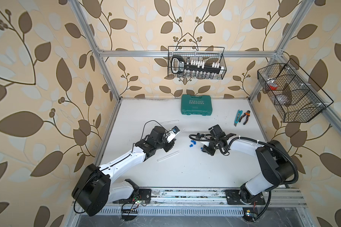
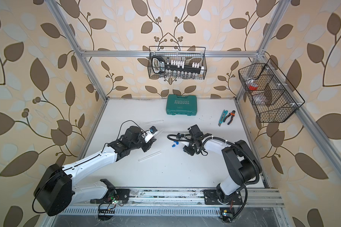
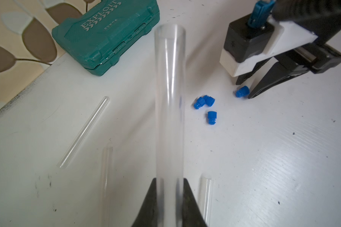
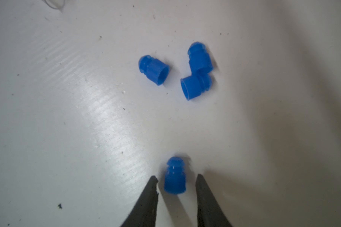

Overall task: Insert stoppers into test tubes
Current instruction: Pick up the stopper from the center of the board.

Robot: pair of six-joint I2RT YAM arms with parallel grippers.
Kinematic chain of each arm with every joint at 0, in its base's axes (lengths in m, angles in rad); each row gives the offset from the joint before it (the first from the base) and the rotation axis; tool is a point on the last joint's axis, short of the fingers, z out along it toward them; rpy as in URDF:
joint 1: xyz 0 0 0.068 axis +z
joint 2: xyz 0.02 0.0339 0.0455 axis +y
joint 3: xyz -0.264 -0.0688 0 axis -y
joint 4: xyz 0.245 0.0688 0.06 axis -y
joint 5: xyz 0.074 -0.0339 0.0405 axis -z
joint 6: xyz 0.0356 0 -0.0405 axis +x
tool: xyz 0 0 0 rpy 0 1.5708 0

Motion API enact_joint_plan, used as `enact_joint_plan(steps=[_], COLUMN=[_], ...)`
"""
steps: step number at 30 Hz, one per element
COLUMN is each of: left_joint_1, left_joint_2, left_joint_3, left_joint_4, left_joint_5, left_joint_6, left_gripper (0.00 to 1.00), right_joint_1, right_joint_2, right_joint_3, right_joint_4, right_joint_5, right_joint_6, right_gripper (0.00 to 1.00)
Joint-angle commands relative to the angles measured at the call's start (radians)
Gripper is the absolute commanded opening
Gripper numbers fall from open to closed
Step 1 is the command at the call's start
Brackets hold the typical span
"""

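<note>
Left gripper (image 3: 169,179), its base cut off, clamps a clear test tube (image 3: 169,98); two faint tubes (image 3: 205,196) alongside run out of frame. Right gripper (image 4: 176,176) narrowly straddles one stopper (image 4: 174,183) lying on the table (image 4: 67,118), a gap at each side; three stoppers (image 4: 195,86) lie beyond

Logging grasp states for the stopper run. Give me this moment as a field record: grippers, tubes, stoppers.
left gripper: shut on a test tube, open end pointing away from it
right gripper: open, fingers either side of one stopper lying on the table, gap on both sides
other stoppers: three loose on the table, two touching
other tubes: three lying on the table, unstoppered
stage: no stopper inserted yet
</note>
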Motion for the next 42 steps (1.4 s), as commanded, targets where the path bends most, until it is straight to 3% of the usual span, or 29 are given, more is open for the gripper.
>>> enact_joint_plan(steps=[1,24,31,37,42], left_joint_1=[-0.001,0.0,-0.001,-0.005,-0.008], left_joint_2=[-0.022,-0.033,-0.047,-0.088,-0.148], left_joint_3=[0.003,0.005,0.002,-0.035,-0.107], left_joint_4=[0.019,0.0,-0.001,0.011,0.056], left_joint_5=[0.028,0.03,0.052,0.142,0.188], left_joint_6=[0.015,0.034,0.06,0.193,0.429], left_gripper=[0.0,0.0,0.0,0.0,0.0], right_joint_1=[0.01,0.021,0.023,0.035,0.054], right_joint_2=[0.018,0.034,-0.094,-0.297,-0.409], right_joint_3=[0.027,0.036,0.049,0.047,0.077], right_joint_4=[-0.017,-0.036,-0.092,-0.2,-0.307], right_joint_5=[-0.031,-0.011,-0.108,-0.175,-0.197], right_joint_6=[-0.032,-0.062,-0.013,0.039,0.088], right_gripper=[0.3,0.12,0.09,0.1,0.1])
